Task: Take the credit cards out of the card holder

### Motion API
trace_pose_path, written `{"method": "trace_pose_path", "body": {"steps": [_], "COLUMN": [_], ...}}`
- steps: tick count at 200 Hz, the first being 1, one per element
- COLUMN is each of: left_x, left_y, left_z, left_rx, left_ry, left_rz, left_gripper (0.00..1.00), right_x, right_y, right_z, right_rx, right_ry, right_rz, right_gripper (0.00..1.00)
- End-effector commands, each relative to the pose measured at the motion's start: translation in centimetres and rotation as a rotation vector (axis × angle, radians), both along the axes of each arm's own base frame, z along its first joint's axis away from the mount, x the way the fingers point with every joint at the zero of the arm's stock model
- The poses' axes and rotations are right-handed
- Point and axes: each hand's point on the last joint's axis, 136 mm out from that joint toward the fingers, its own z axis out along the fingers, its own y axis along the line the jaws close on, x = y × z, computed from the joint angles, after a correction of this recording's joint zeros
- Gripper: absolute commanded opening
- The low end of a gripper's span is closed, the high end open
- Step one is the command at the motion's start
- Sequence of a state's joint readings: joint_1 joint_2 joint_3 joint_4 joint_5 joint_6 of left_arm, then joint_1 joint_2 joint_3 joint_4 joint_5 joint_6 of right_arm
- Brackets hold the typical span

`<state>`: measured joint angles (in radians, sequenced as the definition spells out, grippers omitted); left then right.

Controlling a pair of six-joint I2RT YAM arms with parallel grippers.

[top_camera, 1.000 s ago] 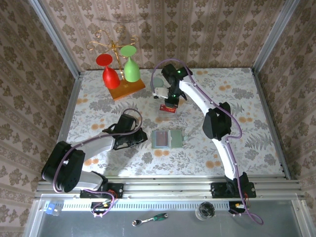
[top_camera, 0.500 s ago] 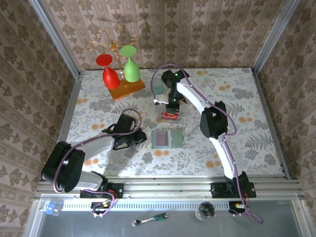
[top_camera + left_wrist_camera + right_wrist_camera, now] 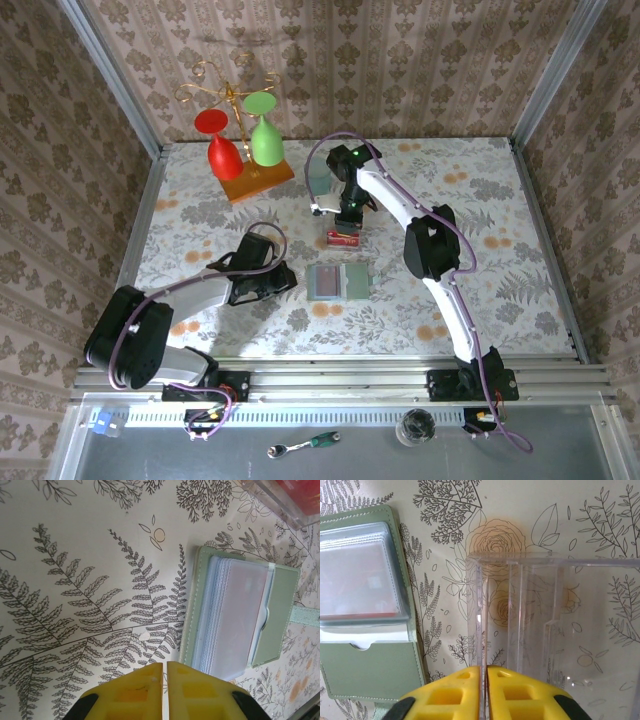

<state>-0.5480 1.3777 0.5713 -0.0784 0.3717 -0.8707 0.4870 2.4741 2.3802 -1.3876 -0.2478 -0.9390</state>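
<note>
Top external view: which step is this?
Likely a drop-off. The right end effector, fingers together and gripping a thin card, hovers over the clear tray holding red credit cards.
And the left end effector?
Closed too, beside the open card holder on the worktop.
Next?
Pinch another sleeved card, I'd judge.
Counts?
One holder, one tray. The cards can't be counted.

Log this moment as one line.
left hand: shut, near card holder | right hand: shut, at clear box | card holder: open, flat

Open pale-green card holder lies flat, reddish card sleeved inside.
</note>
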Motion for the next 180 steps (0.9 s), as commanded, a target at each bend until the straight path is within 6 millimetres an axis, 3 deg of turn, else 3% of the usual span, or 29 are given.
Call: {"method": "trace_pose_path", "body": {"steps": [1,39,74,141,180], "left_x": [0.2,0.4,0.5,0.8,0.8], "left_y": [-0.1,-0.3,-0.4,-1.0,-1.9], "left_z": [0.0,0.1,0.2,0.2,0.1], "left_rx": [-0.009,-0.014,-0.016,-0.035,-0.041], "left_ry": [0.018,0.013,0.007,0.004,0.001], "left_rz": [0.002,0.002,0.000,-0.008,-0.023], "left_gripper": [0.12,0.12,0.12,0.12,0.11], "right_x": [-0.2,1.9,3.6,3.4,2.3], "right_y": [0.4,0.3,-0.4,-0.1,1.2], "right_z": [0.8,3.5,4.8,4.8,6.6], "right_rx": [0.035,0.048,0.027,0.062,0.170], "right_ry": [0.002,-0.141,-0.267,-0.357,-0.374], "right_rz": [-0.003,-0.037,-0.080,-0.135,-0.274], "right_gripper": [0.16,0.17,0.18,0.10,0.09]}}
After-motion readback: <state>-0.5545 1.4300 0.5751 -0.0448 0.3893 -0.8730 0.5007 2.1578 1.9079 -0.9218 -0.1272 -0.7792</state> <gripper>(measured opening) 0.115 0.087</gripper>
